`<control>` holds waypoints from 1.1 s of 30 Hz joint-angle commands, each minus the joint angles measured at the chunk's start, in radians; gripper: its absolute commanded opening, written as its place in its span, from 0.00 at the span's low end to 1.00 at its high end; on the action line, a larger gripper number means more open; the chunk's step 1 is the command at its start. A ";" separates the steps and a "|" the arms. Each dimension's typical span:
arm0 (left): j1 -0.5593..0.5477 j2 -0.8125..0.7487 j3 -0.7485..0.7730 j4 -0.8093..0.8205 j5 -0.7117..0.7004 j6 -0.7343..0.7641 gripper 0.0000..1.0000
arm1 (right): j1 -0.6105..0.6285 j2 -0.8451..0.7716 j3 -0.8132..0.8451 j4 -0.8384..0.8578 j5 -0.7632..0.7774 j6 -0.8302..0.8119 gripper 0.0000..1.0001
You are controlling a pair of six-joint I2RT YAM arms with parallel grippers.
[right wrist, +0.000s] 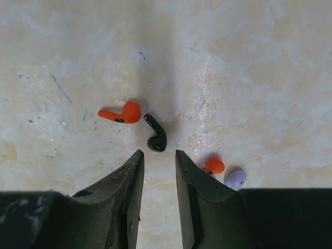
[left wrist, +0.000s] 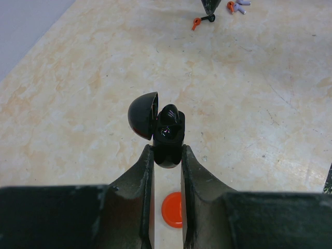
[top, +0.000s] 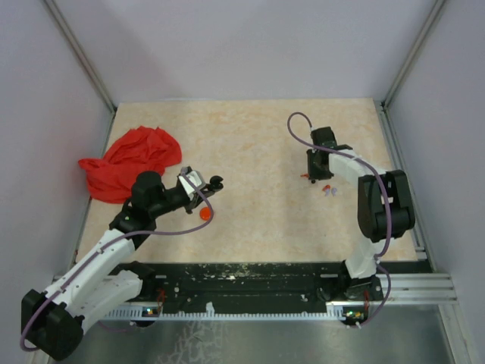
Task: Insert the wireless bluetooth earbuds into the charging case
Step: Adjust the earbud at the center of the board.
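My left gripper (left wrist: 167, 155) is shut on the black charging case (left wrist: 167, 136) and holds it above the table, with its lid (left wrist: 143, 115) swung open to the left. In the top view the left gripper (top: 208, 184) is at centre left. My right gripper (right wrist: 158, 154) is open and empty, low over the table, its tips just short of a black earbud (right wrist: 155, 138). An orange-red earbud (right wrist: 120, 113) lies just left of the black one. A second orange earbud (right wrist: 213, 165) and a lavender earbud (right wrist: 236, 179) lie by the right finger.
A red cloth (top: 132, 163) is bunched at the table's left edge. An orange disc (left wrist: 174, 210) lies on the table below the left gripper, also seen in the top view (top: 204, 214). White walls and metal posts enclose the table.
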State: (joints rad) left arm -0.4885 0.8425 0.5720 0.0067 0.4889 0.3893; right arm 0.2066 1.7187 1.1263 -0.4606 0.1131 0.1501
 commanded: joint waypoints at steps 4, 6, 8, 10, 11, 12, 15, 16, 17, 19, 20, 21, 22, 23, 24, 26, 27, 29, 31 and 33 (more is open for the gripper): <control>0.000 0.006 -0.001 0.004 0.018 -0.007 0.00 | -0.001 0.074 0.062 0.020 0.038 -0.004 0.31; 0.000 0.007 -0.001 0.003 0.018 -0.007 0.00 | -0.002 0.082 0.061 0.022 0.032 -0.006 0.30; 0.000 0.008 -0.001 0.003 0.019 -0.007 0.00 | -0.001 0.088 0.061 0.023 0.032 -0.007 0.30; 0.000 0.011 0.000 0.004 0.020 -0.009 0.00 | -0.001 0.096 0.062 0.025 0.031 -0.011 0.29; 0.000 0.010 0.000 0.004 0.022 -0.009 0.00 | -0.001 0.099 0.063 0.026 0.032 -0.012 0.28; 0.000 0.012 0.000 0.003 0.021 -0.009 0.00 | -0.001 0.104 0.064 0.026 0.032 -0.012 0.28; 0.000 0.013 0.000 0.004 0.021 -0.009 0.00 | -0.001 0.117 0.069 0.022 0.027 -0.015 0.26; 0.001 0.012 -0.001 0.004 0.020 -0.009 0.00 | -0.001 0.117 0.070 0.019 0.025 -0.015 0.24; 0.001 0.012 0.000 0.004 0.020 -0.009 0.00 | 0.000 0.116 0.069 0.018 0.022 -0.015 0.22; 0.001 0.014 0.000 0.004 0.022 -0.009 0.00 | 0.004 0.110 0.063 0.014 0.016 -0.019 0.18; 0.001 0.014 0.000 0.003 0.023 -0.010 0.00 | 0.009 0.107 0.064 0.005 0.016 -0.022 0.17; 0.000 0.014 0.000 0.004 0.023 -0.009 0.00 | 0.016 0.104 0.063 -0.006 0.016 -0.023 0.16; 0.000 0.014 0.000 0.004 0.023 -0.009 0.00 | 0.023 0.098 0.061 -0.015 0.016 -0.020 0.15; 0.001 0.014 0.000 0.004 0.023 -0.009 0.00 | 0.035 0.090 0.054 -0.025 0.013 -0.016 0.15; 0.000 0.015 0.000 0.004 0.023 -0.009 0.00 | 0.047 0.081 0.044 -0.034 0.008 -0.014 0.15; 0.000 0.014 0.000 0.004 0.023 -0.009 0.00 | 0.077 0.055 0.020 -0.050 -0.001 -0.007 0.15; 0.000 0.014 0.000 0.003 0.023 -0.009 0.00 | 0.094 0.034 0.007 -0.059 -0.002 -0.005 0.15; 0.001 0.014 0.000 0.003 0.021 -0.010 0.00 | 0.137 -0.006 -0.021 -0.077 0.005 -0.002 0.15; 0.000 0.012 0.000 0.004 0.020 -0.009 0.00 | 0.194 -0.039 -0.047 -0.090 -0.001 -0.001 0.15; 0.001 0.012 0.002 0.003 0.017 -0.008 0.00 | 0.255 -0.052 -0.060 -0.108 -0.003 -0.003 0.15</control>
State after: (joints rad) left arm -0.4881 0.8566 0.5720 0.0067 0.4915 0.3889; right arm 0.3645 1.7489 1.0859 -0.5213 0.1230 0.1394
